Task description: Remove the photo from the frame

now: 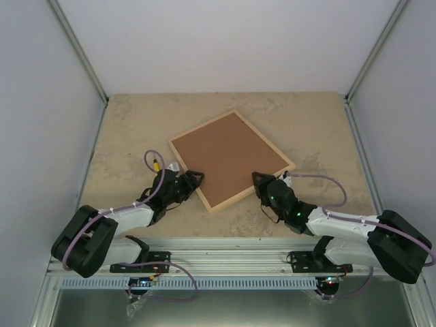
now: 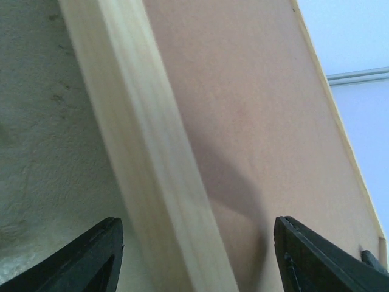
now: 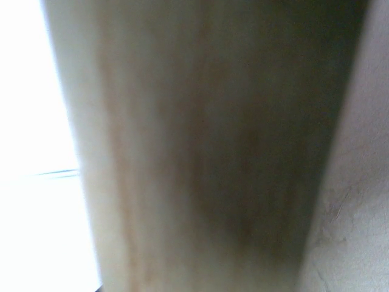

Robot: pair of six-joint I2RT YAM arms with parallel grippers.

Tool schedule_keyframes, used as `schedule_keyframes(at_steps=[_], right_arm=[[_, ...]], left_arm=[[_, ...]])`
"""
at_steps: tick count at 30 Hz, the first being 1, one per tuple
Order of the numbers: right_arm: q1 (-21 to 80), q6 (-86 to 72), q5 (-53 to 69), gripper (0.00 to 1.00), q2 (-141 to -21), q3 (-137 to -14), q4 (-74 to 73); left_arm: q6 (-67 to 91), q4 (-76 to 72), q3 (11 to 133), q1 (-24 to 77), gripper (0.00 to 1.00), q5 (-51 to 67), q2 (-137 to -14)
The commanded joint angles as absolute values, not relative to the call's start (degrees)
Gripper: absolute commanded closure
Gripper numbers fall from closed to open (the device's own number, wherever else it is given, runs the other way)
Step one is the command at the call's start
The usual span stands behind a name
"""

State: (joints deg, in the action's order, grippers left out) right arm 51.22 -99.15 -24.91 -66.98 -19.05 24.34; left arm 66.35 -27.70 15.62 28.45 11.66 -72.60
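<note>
The frame (image 1: 203,126) of pale wood lies face down and askew in the middle of the table, with the brown backing board (image 1: 228,157) filling it. The photo is hidden beneath that board. My left gripper (image 1: 196,177) is at the frame's near left edge. In the left wrist view it (image 2: 197,226) is open, with the pale moulding (image 2: 146,134) running between its black fingers (image 2: 100,255), untouched by either. My right gripper (image 1: 259,180) is shut at the near right edge. The right wrist view shows only blurred moulding (image 3: 200,152), no fingers.
The beige stone-patterned table (image 1: 136,129) is bounded by white walls (image 1: 41,102) on the left, back and right. An aluminium rail (image 1: 225,248) carrying both arm bases runs along the near edge. A cable (image 1: 151,158) loops beside the left wrist.
</note>
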Motion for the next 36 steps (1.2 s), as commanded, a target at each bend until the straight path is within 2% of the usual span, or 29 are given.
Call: schedule_keyframes(at_steps=[1, 6, 14, 25, 28, 36], right_arm=[[52.0, -94.8, -21.1, 0.96, -68.8, -17.7, 18.7], [52.3, -94.5, -20.7, 0.84, -68.6, -17.2, 18.0], [52.2, -90.8, -21.3, 0.51, -65.7, -16.5, 16.8], [51.3, -83.3, -23.6, 0.16, -59.3, -16.9, 5.8], [50.1, -77.7, -23.4, 0.13, -57.5, -17.6, 2.8], [45.2, -58.9, -23.9, 0.04, -54.6, -22.0, -5.0]], left_arm=[[68.1, -33.5, 14.1, 28.3, 0.33, 12.6, -72.4], [69.1, -34.1, 13.1, 28.3, 0.47, 11.9, -70.5], [69.0, -32.3, 12.8, 28.3, 0.63, 10.9, -66.7], [67.1, -28.9, 13.8, 28.2, 0.74, 10.0, -65.3], [66.7, -28.5, 13.9, 28.2, 0.77, 10.1, -65.1], [64.5, -25.7, 14.6, 28.2, 0.78, 10.6, -64.9]])
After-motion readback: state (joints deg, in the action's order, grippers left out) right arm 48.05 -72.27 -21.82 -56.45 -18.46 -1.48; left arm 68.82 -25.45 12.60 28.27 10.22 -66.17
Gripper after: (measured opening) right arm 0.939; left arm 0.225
